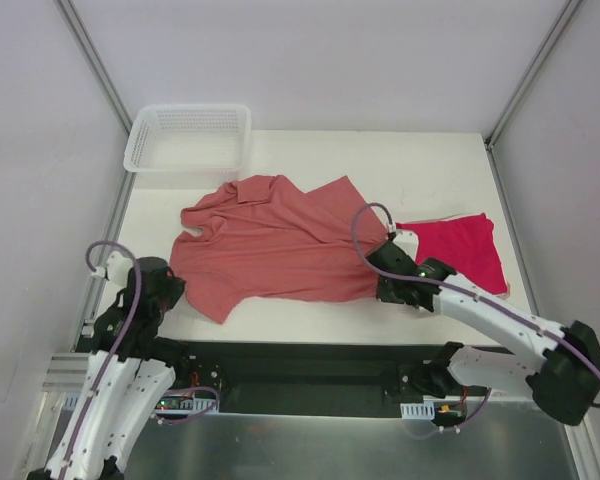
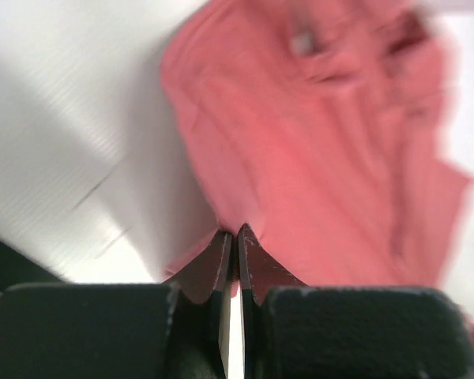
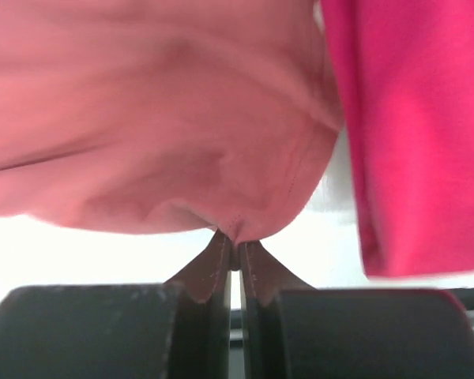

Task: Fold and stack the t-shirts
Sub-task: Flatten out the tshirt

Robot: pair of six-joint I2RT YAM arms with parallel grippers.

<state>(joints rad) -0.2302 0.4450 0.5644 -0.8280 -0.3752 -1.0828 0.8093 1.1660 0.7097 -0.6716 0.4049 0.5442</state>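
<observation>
A white desk (image 1: pixel 380 165) fills the space between pale walls, with a white mesh basket (image 1: pixel 188 135) at its far left corner. The pink shirt (image 1: pixel 280 245) lies spread but rumpled across the middle of the desk, its collar end towards the basket. The red shirt (image 1: pixel 465 250) lies flatter just beside it on the right. We cannot tell whether the two overlap where they meet.

The left pincer (image 2: pixel 235 233) is closed at the shirt's near left corner, and the cloth seems caught between its tips. The right pincer (image 3: pixel 235 237) is closed on the near right hem, where we see the fabric pucker into the fingertips.

We judge that each arm takes one end of the near edge so that the shirt can be pulled taut and smoothed, or lifted over for a first fold. Both grips sit at the very tips on little cloth, so a hem may slip. The right pincer works close to the red shirt, and we think a careless pull could drag it along.
</observation>
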